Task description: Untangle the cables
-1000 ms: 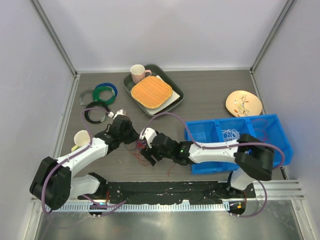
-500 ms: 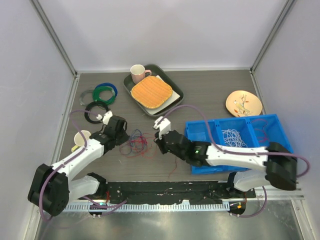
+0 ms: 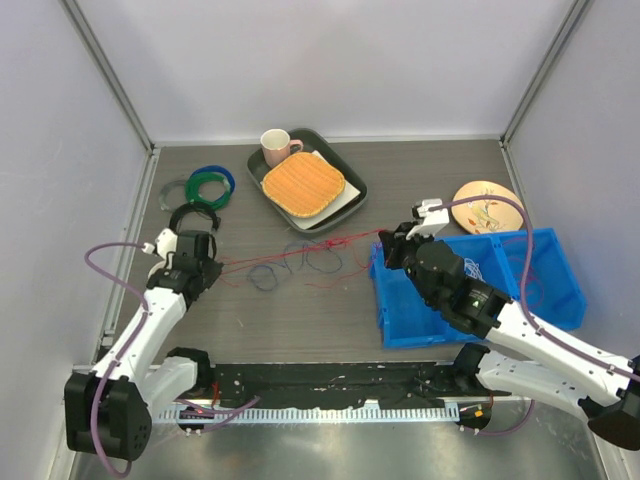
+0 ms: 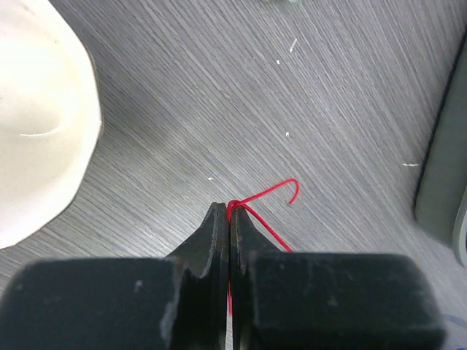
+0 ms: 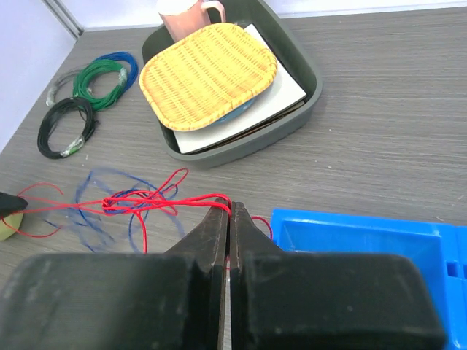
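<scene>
You work on a grey-brown, wood-grained table top (image 3: 400, 180) that runs under both sets of jaws and well beyond them. Far ahead of the jaws stands a plain pale back wall (image 3: 330, 60). A left wall (image 3: 50, 200) and a right wall (image 3: 600, 150) of the same tone stand outside the jaws. Slanting metal posts (image 3: 108, 75) mark the back corners. Behind the jaws a metal rail (image 3: 330, 412) lines the near edge. The light is soft and even.

No writing, label or number is legible anywhere; marks on the plate (image 3: 487, 207) seem decoration, not letters.
</scene>
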Robot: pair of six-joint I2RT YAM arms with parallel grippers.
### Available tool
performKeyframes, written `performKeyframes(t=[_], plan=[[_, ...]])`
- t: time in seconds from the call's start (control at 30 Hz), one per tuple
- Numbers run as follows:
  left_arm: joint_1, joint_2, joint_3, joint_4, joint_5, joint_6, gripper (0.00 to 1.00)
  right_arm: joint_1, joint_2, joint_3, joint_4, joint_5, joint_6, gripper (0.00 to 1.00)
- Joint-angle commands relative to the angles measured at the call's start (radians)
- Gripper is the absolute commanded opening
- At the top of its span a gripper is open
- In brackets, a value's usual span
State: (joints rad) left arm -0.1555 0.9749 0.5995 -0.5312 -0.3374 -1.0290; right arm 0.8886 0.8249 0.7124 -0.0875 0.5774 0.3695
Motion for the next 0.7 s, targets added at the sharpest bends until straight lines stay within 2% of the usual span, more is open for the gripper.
performKeyframes(t=[0.0, 0.1, 0.2, 0.23, 0.33, 0.37, 0.47, 0.53, 0.67], plan=[[0.089, -0.007, -0.016, -0.105, -0.124, -0.005, 0.0, -0.031, -0.062, 0.087, 0.02, 0.211, -0.082, 0.01], [0.111, -0.021, -0.026, -0.104, -0.112, -0.005, 0.0, -0.033, -0.072, 0.122, 0.017, 0.167, -0.116, 0.01], [0.117, -0.041, -0.038, -0.078, -0.083, 0.004, 0.0, -0.031, -0.067, 0.128, 0.035, 0.011, -0.159, 0.01], [0.117, -0.048, -0.043, -0.061, -0.056, 0.029, 0.0, -0.031, -0.049, 0.122, 0.055, -0.145, -0.165, 0.01], [0.117, -0.079, -0.067, 0.011, 0.055, 0.056, 0.0, -0.033, 0.061, 0.131, 0.083, -0.441, -0.198, 0.01], [0.117, -0.088, -0.073, 0.019, 0.076, 0.064, 0.0, -0.031, 0.095, 0.142, 0.081, -0.614, -0.196, 0.01], [0.117, -0.117, -0.067, -0.019, 0.019, 0.043, 0.0, -0.03, 0.224, 0.219, 0.101, -0.786, -0.192, 0.01], [0.119, -0.131, -0.063, -0.079, -0.084, 0.017, 0.0, -0.03, 0.263, 0.277, 0.063, -0.759, -0.201, 0.01], [0.117, -0.134, -0.064, -0.078, -0.077, 0.01, 0.0, -0.03, 0.299, 0.312, 0.043, -0.582, -0.215, 0.05]])
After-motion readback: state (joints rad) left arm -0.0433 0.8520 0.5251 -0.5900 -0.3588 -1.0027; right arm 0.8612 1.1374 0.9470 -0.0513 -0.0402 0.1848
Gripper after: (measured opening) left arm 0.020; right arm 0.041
